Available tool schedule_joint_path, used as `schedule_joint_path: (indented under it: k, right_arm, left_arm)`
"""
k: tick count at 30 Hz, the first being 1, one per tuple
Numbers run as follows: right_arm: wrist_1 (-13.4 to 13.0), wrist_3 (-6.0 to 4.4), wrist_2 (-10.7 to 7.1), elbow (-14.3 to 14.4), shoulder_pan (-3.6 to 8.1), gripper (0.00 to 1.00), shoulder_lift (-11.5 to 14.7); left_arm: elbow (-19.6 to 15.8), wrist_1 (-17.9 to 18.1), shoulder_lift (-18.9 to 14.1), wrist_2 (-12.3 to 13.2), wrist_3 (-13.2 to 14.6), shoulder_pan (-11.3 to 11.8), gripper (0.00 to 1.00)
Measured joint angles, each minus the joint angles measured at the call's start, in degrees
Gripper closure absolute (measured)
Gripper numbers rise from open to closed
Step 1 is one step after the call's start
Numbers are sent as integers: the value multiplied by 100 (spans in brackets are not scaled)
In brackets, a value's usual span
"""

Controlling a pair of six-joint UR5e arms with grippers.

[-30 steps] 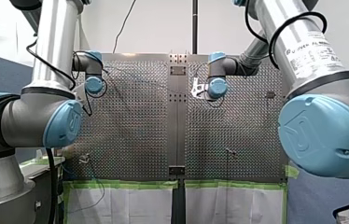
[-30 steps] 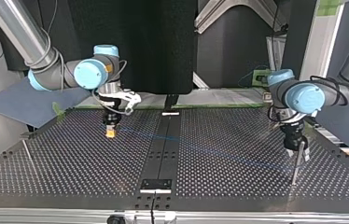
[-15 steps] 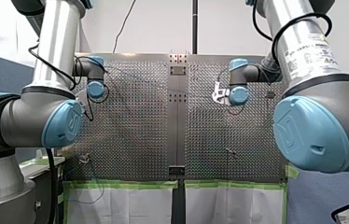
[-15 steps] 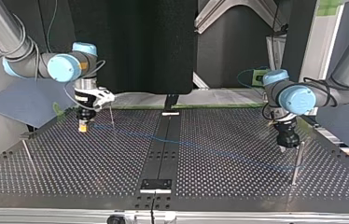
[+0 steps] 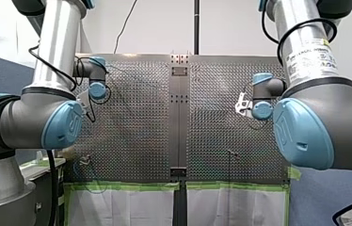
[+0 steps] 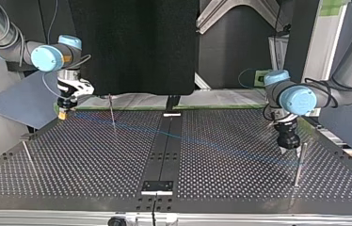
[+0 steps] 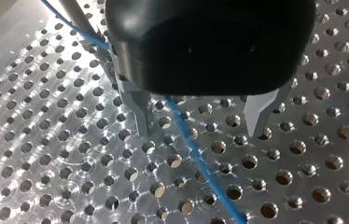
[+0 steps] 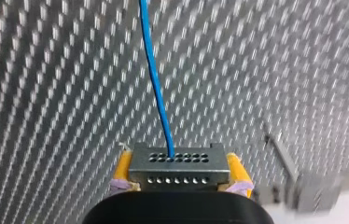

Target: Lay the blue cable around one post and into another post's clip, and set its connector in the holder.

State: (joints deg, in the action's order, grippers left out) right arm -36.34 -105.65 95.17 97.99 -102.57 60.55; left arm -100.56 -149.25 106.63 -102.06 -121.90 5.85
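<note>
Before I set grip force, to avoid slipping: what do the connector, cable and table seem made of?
The connector looks metal: dull grey sheen, drilled hole rows. The blue cable, likely plastic-jacketed: smooth, matte. The table, apparently bare aluminium: bright, ring marks round its holes.

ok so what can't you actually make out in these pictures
Post clips: top view, too small to show.
Holder: right wrist view, only a blurred shape beside the connector; cannot confirm.
Blue cable past my left jaws: left wrist view, their black housing covers part of it.
Both jaws: front view, mostly hidden behind their own wrists.
</note>
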Motion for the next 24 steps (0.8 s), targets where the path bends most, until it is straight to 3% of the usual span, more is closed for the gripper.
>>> schedule_joint_path:
  k: [4,11,17,24]
  right_arm:
    - [-247,-71,128,248,247,100,-198]
    - [-702,-346,154,702,702,100,-641]
    - [-1063,-406,132,1064,1037,100,-1003]
    - [-1398,-396,87,1397,1127,100,-1337]
  left_arm:
    - [0,0,1,14,-23,-9,0]
    - [2,0,0,32,-52,-30,0]
    - [3,0,0,36,-40,-37,0]
    - [3,6,0,30,-19,-39,0]
